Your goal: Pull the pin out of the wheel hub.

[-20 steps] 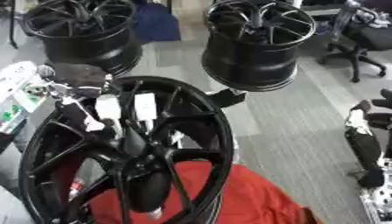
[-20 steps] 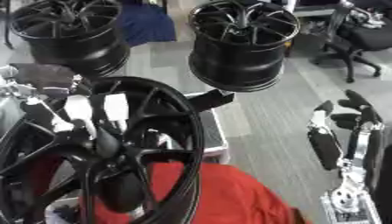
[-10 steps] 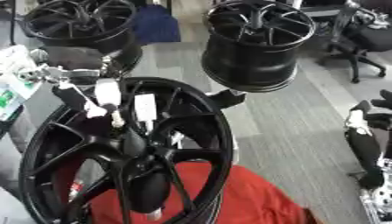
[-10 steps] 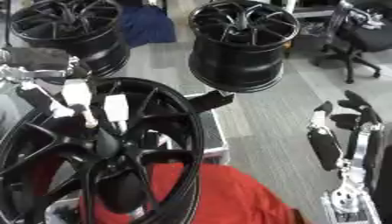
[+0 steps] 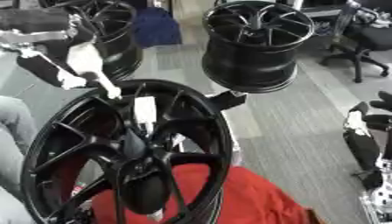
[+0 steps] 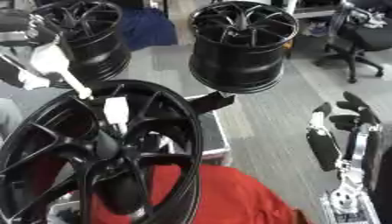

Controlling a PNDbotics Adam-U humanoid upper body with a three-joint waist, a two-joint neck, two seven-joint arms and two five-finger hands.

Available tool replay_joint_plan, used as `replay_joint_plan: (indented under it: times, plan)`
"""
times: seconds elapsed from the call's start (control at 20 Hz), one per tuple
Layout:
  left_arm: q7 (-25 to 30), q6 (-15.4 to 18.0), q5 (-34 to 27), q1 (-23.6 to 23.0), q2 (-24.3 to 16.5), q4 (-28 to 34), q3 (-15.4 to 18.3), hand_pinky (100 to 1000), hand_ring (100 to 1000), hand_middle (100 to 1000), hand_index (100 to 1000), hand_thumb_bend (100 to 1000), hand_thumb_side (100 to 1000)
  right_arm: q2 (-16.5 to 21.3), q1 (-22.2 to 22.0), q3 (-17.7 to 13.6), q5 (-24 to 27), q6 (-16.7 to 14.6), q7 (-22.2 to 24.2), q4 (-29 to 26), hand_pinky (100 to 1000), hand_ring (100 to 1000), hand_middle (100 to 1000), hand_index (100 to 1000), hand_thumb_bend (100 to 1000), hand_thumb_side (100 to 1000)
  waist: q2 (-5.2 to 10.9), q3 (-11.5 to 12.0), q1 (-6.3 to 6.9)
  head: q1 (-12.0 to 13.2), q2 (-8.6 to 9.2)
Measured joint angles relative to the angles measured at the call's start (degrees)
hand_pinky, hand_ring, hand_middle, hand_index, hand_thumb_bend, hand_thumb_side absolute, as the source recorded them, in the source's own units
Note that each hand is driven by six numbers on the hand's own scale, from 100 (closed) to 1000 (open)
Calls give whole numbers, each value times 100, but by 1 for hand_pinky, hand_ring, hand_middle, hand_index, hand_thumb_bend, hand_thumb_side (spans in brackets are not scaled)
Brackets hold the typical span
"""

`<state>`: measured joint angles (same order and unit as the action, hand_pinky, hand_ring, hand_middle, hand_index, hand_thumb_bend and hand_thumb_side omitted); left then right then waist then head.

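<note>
A large black wheel hub [image 5: 201,131] stands tilted in the foreground on a red cloth [image 5: 245,197]. My left hand [image 5: 42,70] reaches in from the upper left, above the hub's top rim. It is shut on a white pin [image 6: 73,83] that slants down to the right, its thin lower tip just over the rim. A second white piece [image 5: 144,111] sits on an upper spoke near the centre. My right hand [image 6: 337,135] rests open at the right edge with its fingers up, away from the hub.
Two more black wheels stand behind on the grey floor, one at the back centre [image 5: 253,48] and one at the back left [image 6: 84,35]. An office chair [image 5: 367,39] is at the far right. A black box [image 6: 208,131] lies beside the hub.
My left hand has risen straight up, taking the white pin off the spokes to above the rim. The other white piece stays on the hub. The right hand has not moved.
</note>
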<state>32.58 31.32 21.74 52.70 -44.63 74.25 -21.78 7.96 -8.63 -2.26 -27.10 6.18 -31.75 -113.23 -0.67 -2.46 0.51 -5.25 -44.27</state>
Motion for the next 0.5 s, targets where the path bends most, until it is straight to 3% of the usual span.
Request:
replay_joint_plan:
  times: [0.25,0.5]
  plan:
    - [175,-175,-164,-846,-774,129,551,482,441,515,713,100,292,36,-1,-23,-9,13,-12,0,609,586,675,830,100,438,13,77,14,-6,0]
    - [363,-363,405,-1821,-1252,-248,1090,538,480,575,749,198,326,41,-5,-25,-22,23,-22,0,609,586,675,830,100,437,15,145,20,-33,0]
